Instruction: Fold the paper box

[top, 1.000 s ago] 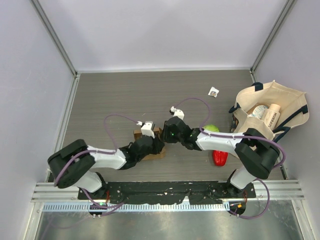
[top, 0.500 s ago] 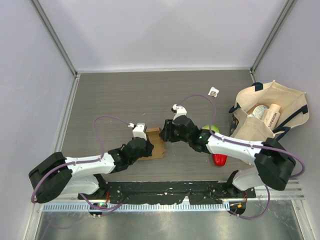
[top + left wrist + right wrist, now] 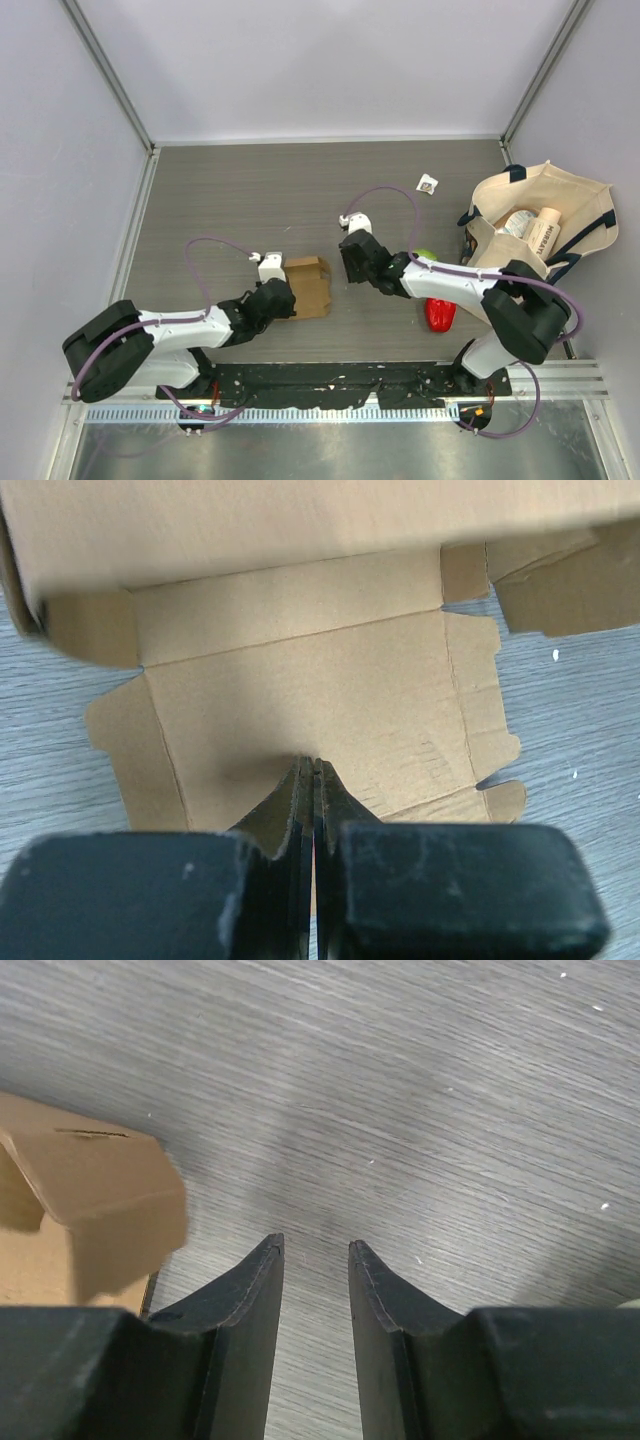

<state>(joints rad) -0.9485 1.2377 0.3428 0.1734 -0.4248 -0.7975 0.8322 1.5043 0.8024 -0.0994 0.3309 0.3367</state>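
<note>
Over the paper box (image 3: 320,680) is the left end effector (image 3: 315,764).

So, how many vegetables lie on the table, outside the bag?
2. A green vegetable sits beside the right arm, partly covered by it. A red pepper lies right of the paper box, nearer the arm bases than the bag. The arms could hide others.

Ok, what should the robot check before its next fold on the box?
1. The left gripper is shut on the box: not ok, it is closed over the flat panel.
2. The right gripper is open: ok.
3. The right gripper touches a flap: not ok, it hangs over bare table beside the box.
4. One wall stands up: ok.
5. The side flaps are folded up: not ok, they lie flat.
</note>
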